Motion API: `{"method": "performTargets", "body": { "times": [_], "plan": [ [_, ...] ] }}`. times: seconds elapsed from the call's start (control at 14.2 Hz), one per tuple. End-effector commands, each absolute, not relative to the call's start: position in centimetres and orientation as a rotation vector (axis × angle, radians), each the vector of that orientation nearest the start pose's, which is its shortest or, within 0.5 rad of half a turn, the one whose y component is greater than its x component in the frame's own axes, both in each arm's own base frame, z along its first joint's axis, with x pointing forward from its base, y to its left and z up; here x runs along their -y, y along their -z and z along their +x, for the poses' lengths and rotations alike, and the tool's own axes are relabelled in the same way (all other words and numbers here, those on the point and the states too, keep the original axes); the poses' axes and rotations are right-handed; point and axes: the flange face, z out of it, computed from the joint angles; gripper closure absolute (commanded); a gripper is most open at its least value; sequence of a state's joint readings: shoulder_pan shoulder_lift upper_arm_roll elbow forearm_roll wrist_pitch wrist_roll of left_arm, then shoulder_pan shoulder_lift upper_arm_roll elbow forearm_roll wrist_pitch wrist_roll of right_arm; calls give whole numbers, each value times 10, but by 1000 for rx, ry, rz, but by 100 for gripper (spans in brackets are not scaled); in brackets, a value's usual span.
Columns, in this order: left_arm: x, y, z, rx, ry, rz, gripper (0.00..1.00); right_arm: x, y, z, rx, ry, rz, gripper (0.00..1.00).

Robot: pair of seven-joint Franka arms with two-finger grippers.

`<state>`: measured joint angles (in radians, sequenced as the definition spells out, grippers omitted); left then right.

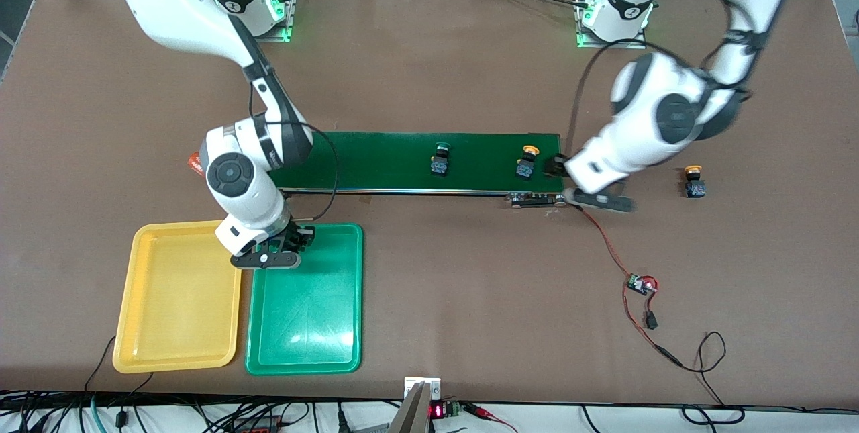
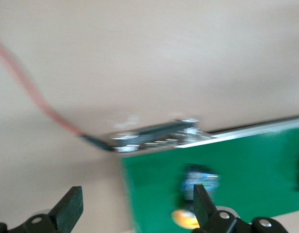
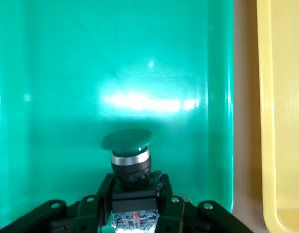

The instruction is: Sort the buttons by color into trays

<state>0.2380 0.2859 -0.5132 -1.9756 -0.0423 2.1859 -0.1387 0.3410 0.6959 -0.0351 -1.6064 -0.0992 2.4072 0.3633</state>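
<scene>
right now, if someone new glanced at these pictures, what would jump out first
The right gripper hangs over the green tray, shut on a green-capped button, with the yellow tray beside it. The left gripper, open, hovers at the conveyor belt's end near a yellow-capped button. Another yellow-capped one sits off the belt.

A: Colours of the trays?
B: One yellow tray [image 1: 178, 299], one green tray [image 1: 305, 312].
A: And the buttons?
B: Black-and-blue bodies. A green-capped button [image 1: 440, 159] and a yellow-capped button [image 1: 527, 161] sit on the dark-green belt [image 1: 376, 161]; another yellow-capped one [image 1: 694, 181] on the brown table [image 1: 470, 285].
</scene>
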Motion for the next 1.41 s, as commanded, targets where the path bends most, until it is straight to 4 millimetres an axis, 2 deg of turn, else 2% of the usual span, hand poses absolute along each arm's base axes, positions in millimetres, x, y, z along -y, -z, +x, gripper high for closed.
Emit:
{"method": "performTargets", "body": {
  "times": [0.0, 0.14, 0.21, 0.28, 0.35, 0.42, 0.49, 0.64, 0.85, 0.99, 1.2, 1.34],
  "plan": [
    [46, -330, 587, -244, -121, -3282, 0, -205, -210, 681, 87, 187, -3191, 99],
    [-6, -314, 592, -249, -119, -3212, 0, -206, -202, 687, 94, 190, -3189, 99],
    [-41, -305, 593, -223, -101, -3171, 0, -207, -202, 688, 90, 190, -3188, 99],
    [-68, -297, 593, -195, -86, -3152, 0, -207, -202, 688, 86, 189, -3186, 90],
    [-89, -287, 589, -168, -107, -3151, 0, -207, -202, 688, 86, 189, -3186, 54],
    [-106, -274, 586, -149, -139, -3148, 0, -207, -202, 688, 80, 189, -3185, 33],
    [-112, -262, 583, -163, -167, -3137, 0, -208, -203, 688, 72, 191, -3184, 16],
    [-131, -243, 577, -133, -209, -3144, 0, -213, -208, 686, 85, 187, -3184, 4],
    [-138, -223, 570, -123, -242, -3161, 0, -214, -241, 681, 83, 131, -3201, 0],
    [-140, -218, 567, -141, -242, -3151, 0, -225, -259, 662, 86, 55, -3214, 0],
    [-146, -207, 564, -187, -255, -3123, 0, -243, -279, 613, 116, 9, -3212, 0],
    [-153, -197, 560, -167, -279, -3137, 0, -273, -293, 574, -63, -10, -3196, 0]
  ]
}}
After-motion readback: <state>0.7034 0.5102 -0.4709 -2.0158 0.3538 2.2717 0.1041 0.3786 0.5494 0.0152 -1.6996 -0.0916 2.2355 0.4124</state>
